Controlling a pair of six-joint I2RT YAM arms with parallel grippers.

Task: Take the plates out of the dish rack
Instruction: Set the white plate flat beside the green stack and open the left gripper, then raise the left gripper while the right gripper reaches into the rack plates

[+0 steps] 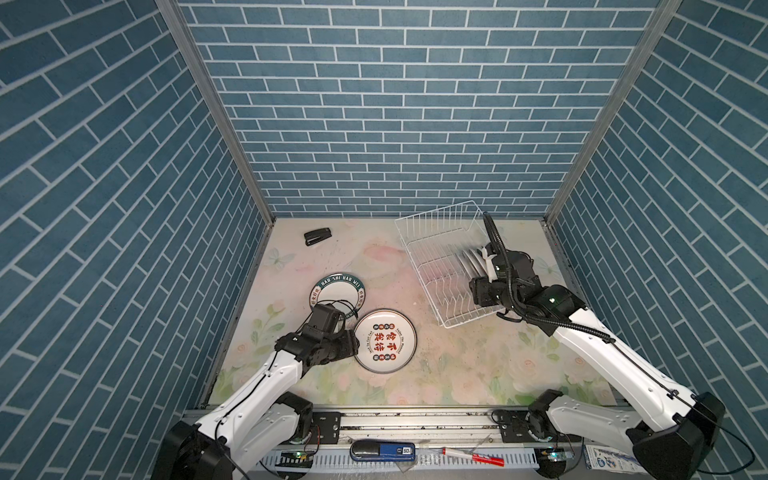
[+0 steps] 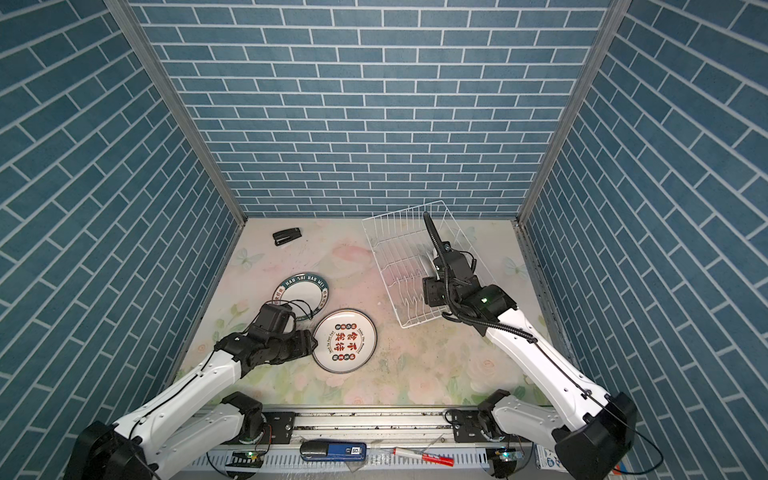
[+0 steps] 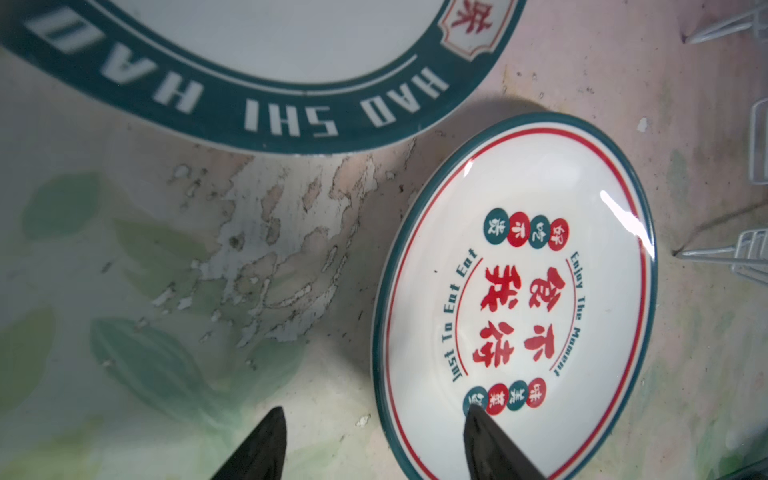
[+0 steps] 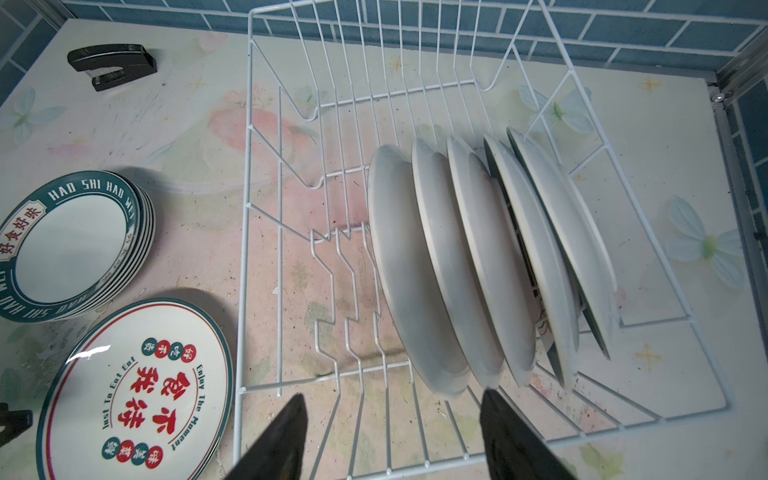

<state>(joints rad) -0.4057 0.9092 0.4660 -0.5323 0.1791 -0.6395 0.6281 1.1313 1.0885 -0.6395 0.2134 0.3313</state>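
While five plates (image 4: 478, 257) stand edge-on in the dish rack (image 1: 434, 266), one red-lettered plate (image 1: 384, 340) and one green-rimmed stack (image 1: 336, 291) lie on the bench (image 1: 457, 365). Left hand (image 3: 374, 409) and right hand (image 4: 393, 395): jaws apart, empty.

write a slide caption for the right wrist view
Open right tool at the dish rack, facing its row of standing plates; unloaded plates lie flat outside it.

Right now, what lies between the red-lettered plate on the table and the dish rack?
Nothing: only bare floral tabletop separates the red-lettered plate from the dish rack, in both top views.
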